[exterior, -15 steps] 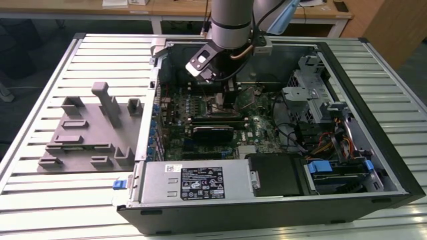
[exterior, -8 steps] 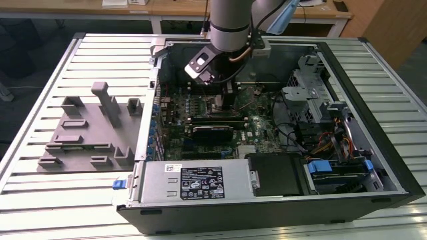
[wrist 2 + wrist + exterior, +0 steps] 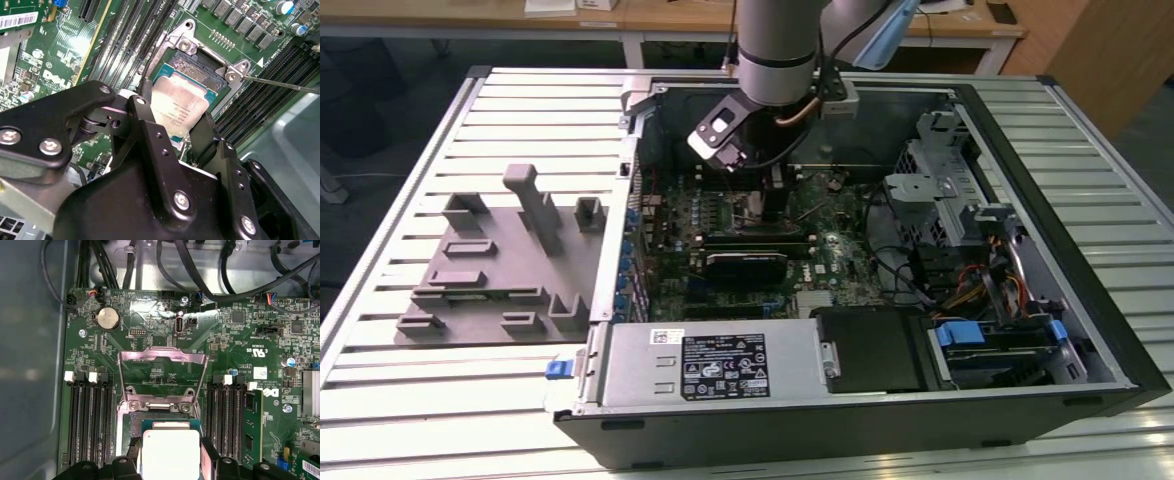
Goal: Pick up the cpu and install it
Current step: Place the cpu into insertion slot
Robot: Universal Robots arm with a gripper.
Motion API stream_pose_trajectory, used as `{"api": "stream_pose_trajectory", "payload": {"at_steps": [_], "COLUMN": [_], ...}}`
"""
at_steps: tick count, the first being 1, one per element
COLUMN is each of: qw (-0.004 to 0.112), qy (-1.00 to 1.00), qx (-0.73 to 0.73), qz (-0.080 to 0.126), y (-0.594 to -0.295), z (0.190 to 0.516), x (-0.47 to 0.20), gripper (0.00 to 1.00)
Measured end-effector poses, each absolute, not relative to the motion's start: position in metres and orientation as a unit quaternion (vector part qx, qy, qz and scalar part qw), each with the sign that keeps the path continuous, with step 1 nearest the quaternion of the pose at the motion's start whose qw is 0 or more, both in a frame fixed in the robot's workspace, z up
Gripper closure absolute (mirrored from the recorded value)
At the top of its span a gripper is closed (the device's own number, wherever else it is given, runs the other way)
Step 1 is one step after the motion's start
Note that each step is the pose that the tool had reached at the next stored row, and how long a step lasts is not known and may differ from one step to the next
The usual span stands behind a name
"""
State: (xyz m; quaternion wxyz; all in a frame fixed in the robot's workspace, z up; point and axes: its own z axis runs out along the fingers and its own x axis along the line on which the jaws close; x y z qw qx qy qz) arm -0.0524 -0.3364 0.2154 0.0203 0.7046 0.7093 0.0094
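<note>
Evidently, the cpu (image 3: 177,106) is gripped by the tool (image 3: 174,112), whose 2 black fingers (image 3: 142,107) are clenched on opposite edges of the chip. In this way the silvery top plate is left bare and the underside is kept free for the socket. In both wrist views the chip is seen held just over the open socket (image 3: 200,75) on the motherboard (image 3: 240,340). It appears slightly tilted in the second wrist view, and whether it already touches the socket cannot be told. The metal load plate (image 3: 162,372) is swung upright beyond the socket, which is judged to be what leaves the socket reachable from above. The thin retention lever (image 3: 280,84) is lying off to the side, likely for the same reason. In the exterior view the computer case (image 3: 854,445) is laid on its side on the slatted counter (image 3: 400,400), so that the board is turned up toward the arm (image 3: 774,50). The grey fixture tray (image 3: 494,250) is set beside the case, toward the exterior view's left.
</note>
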Motion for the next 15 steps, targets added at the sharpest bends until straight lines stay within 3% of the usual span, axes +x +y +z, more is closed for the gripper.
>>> {"api": "stream_pose_trajectory", "payload": {"at_steps": [15], "qw": [0.016], "qy": [0.708], "qx": [0.706], "qz": [0.005], "y": [-0.3333], "z": [0.2059], "x": [-0.0546], "gripper": [0.46]}}
